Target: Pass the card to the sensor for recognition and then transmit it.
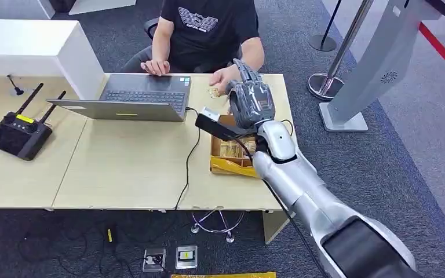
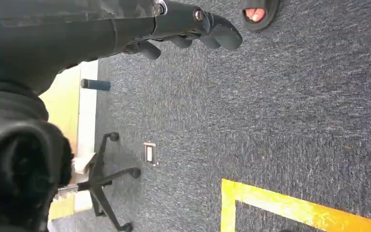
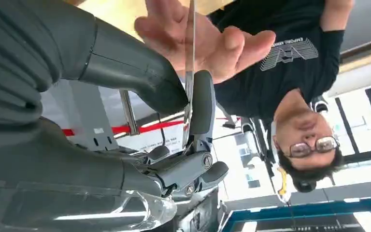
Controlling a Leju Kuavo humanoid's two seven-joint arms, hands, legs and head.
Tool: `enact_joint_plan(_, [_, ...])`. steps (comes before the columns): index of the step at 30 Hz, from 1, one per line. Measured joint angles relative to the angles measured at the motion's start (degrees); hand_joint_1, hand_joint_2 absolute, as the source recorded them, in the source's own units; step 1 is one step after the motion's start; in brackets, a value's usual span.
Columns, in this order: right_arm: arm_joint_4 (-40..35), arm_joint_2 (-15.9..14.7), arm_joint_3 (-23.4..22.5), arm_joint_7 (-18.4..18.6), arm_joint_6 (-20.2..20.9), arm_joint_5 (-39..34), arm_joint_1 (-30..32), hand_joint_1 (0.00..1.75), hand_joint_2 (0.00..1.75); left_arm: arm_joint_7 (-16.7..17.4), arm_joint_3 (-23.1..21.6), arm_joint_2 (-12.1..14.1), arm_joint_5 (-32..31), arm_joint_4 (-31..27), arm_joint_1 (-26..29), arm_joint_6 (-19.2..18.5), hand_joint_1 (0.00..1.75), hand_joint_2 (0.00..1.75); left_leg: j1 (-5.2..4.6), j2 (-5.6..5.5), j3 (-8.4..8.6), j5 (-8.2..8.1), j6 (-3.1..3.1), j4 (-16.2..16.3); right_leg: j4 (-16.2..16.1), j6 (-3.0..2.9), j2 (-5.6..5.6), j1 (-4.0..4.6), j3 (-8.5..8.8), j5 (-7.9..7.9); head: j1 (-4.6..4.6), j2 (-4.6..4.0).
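The right hand (image 1: 250, 98) reaches forward over the far right part of the table (image 1: 127, 168), its back turned up toward the head camera and its fingers pointing at the person (image 1: 208, 29) seated on the other side. In the right wrist view the same hand (image 3: 183, 104) pinches the card (image 3: 190, 58) between its thick grey thumb and a darker finger, the card seen edge-on as a thin pale strip rising from the pinch; the other fingers curl loosely below. The person's open hand (image 3: 203, 41) sits right behind the card, palm toward it, close to or touching its far end, though which cannot be told. From the head view that person's hand (image 1: 223, 78) lies just beyond the robot's fingertips, at the table's far edge. Directly under the right wrist stands an open cardboard box (image 1: 232, 156) with yellowish contents, and just to the hand's left is the robot's own small black wrist camera with a cable running back along the arm. Farther left lies an open laptop (image 1: 133, 98), with the person's other hand at its keyboard, and well off to the left a black controller (image 1: 17, 133) with antennas. The left hand (image 2: 193, 29) hangs over dark carpet (image 2: 280, 106), holding nothing, its fingers a little bent and apart.
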Motion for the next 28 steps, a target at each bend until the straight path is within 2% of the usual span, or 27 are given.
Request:
enact_joint_plan(7, [2.4,0.8,0.0,0.1,0.0,0.1,0.0,1.75,1.75,0.0,0.0,0.0,0.1,0.0,0.1,0.0,0.0,0.0,0.01,0.0,0.0,0.0,0.0,0.0,0.0,0.0,0.0,0.01,-0.01,0.0,0.0,0.0])
enact_joint_plan(8, [2.6,0.8,0.0,0.1,0.0,0.1,0.0,0.0,1.75,0.0,0.0,0.0,0.1,0.0,0.1,0.0,0.0,0.0,0.0,0.0,0.0,0.0,0.0,0.0,0.0,0.0,0.0,0.0,-0.01,0.0,0.02,0.0])
enact_joint_plan(9, [2.8,0.8,0.0,0.2,0.0,0.4,0.0,0.0,1.75,0.0,0.0,0.0,0.1,0.0,0.1,0.0,0.0,0.0,0.0,0.0,0.0,0.0,0.0,0.0,0.0,0.0,0.0,0.0,-0.01,0.0,0.0,0.0])
enact_joint_plan(10, [3.1,0.8,0.0,0.3,0.0,0.7,0.0,0.0,0.0,0.0,0.0,0.0,0.1,0.0,0.2,0.0,0.0,0.0,0.0,0.0,0.0,0.0,0.0,0.0,0.0,0.0,0.0,0.0,-0.01,0.0,0.02,0.0])
enact_joint_plan(20, [5.5,0.8,0.1,0.2,-0.1,1.1,0.0,0.0,0.0,0.0,0.0,0.0,-0.1,0.0,0.3,0.0,0.0,0.0,0.0,0.0,0.01,0.0,0.0,0.0,0.0,0.0,0.0,0.0,-0.02,0.0,0.0,0.0])
enact_joint_plan(28, [5.7,-0.5,0.1,0.0,0.0,0.9,-0.3,0.0,0.0,-0.2,0.0,0.0,-0.1,0.0,0.4,0.0,0.0,0.0,0.0,0.01,0.01,0.0,0.0,0.0,0.0,0.0,0.02,0.0,-0.02,0.0,0.02,0.0])
